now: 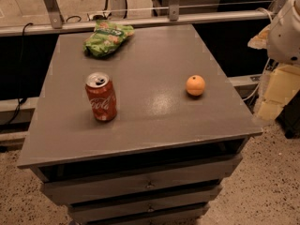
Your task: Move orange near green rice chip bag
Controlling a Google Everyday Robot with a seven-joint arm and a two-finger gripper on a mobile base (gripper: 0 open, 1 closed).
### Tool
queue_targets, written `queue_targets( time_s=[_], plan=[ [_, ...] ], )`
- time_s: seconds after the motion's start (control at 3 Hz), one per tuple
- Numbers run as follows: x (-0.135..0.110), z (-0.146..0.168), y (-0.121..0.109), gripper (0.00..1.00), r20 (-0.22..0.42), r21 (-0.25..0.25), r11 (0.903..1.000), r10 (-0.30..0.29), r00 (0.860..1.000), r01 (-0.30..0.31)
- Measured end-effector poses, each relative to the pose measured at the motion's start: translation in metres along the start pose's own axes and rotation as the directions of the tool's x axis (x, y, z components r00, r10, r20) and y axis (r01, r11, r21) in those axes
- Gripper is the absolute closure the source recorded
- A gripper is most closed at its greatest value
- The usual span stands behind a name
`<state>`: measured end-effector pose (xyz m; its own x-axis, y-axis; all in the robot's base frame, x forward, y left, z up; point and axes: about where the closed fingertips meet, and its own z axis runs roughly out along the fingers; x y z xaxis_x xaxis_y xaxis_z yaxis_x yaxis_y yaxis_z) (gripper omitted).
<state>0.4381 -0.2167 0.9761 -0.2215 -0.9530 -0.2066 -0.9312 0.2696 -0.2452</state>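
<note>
**A:** Where's the orange (195, 85)?

**B:** Right of the Coca-Cola can (101, 97), well apart. The green rice chip bag (108, 38) is behind the can. The gripper's partly out of shot at the right edge, and it's open.

**A:** Risks?

**B:** Round fruit could roll off, or the arm clips the can. 3 drawers (150, 184) below it, contents hidden.

Gripper (275, 96) at right edge beside the table (159, 50), partly cut off, lowest drawer (140, 214) cropped below
</note>
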Motion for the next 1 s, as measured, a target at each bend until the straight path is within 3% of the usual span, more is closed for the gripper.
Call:
queue_targets(
  time_s=[0.33,1.0],
  plan=[
    [0.0,0.0,0.0,0.0,0.001,0.001,1.0,0.0,1.0,0.0],
    [-0.03,0.054,-0.018,0.0,0.09,-0.025,0.9996,-0.015,0.996,0.017]
  ],
)
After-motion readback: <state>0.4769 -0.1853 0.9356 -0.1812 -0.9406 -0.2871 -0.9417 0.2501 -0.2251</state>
